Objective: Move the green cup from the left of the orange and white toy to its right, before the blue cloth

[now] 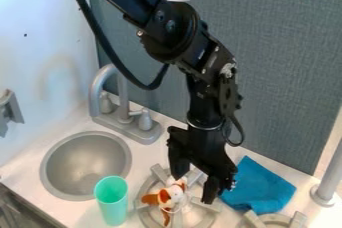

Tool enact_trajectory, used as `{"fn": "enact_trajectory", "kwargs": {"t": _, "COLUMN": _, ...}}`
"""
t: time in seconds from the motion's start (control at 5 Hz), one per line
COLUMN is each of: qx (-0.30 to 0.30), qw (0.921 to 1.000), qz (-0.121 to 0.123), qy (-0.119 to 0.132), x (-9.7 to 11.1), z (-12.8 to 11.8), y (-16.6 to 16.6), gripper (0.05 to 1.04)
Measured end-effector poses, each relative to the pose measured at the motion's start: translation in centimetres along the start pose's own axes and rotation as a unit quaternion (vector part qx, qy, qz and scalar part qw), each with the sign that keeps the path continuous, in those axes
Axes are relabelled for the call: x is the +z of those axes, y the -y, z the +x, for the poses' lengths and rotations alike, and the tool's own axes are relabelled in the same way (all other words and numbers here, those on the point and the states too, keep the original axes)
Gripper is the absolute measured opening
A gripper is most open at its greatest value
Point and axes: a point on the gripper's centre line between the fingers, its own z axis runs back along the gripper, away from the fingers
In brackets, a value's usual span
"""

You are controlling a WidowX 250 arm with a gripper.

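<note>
Between cup (112, 203) and cloth (259, 188), open gripper (192, 188) hangs beside toy (168, 197).

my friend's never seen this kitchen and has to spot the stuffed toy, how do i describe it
Find the round gray sink, then look right, past the green cup, to the first stove burner. The toy lies on it, by the black pincer. Only it is white with orange-brown patches; cup and blue cloth are plain.

Brown-and-white plush toy (172, 197) on burner (202, 214)
</note>
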Motion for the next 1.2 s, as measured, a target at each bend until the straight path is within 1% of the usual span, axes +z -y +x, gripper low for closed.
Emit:
{"fn": "enact_trajectory", "kwargs": {"t": 0.2, "qx": -0.001, "qw": 0.9999, "qz": 0.001, "qy": -0.016, "x": -0.9, "z": -0.5, "y": 0.0, "gripper": 1.001}}
{"fn": "enact_trajectory", "kwargs": {"t": 0.4, "qx": 0.003, "qw": 0.9998, "qz": 0.004, "qy": -0.017, "x": -0.9, "z": -1.6, "y": -0.9, "gripper": 1.001}}
{"fn": "enact_trajectory", "kwargs": {"t": 0.6, "qx": 0.027, "qw": 0.9985, "qz": 0.029, "qy": -0.037, "x": -0.5, "z": -2.3, "y": -3.3, "gripper": 1.001}}
{"fn": "enact_trajectory", "kwargs": {"t": 0.8, "qx": 0.037, "qw": 0.9954, "qz": 0.047, "qy": -0.075, "x": -1.1, "z": -2.8, "y": -4.8, "gripper": 1.001}}
{"fn": "enact_trajectory", "kwargs": {"t": 1.0, "qx": 0.048, "qw": 0.9870, "qz": 0.060, "qy": -0.141, "x": -2.9, "z": -3.6, "y": -6.4, "gripper": 1.001}}
{"fn": "enact_trajectory", "kwargs": {"t": 1.2, "qx": 0.062, "qw": 0.9755, "qz": 0.073, "qy": -0.198, "x": -4.1, "z": -4.1, "y": -7.0, "gripper": 1.001}}
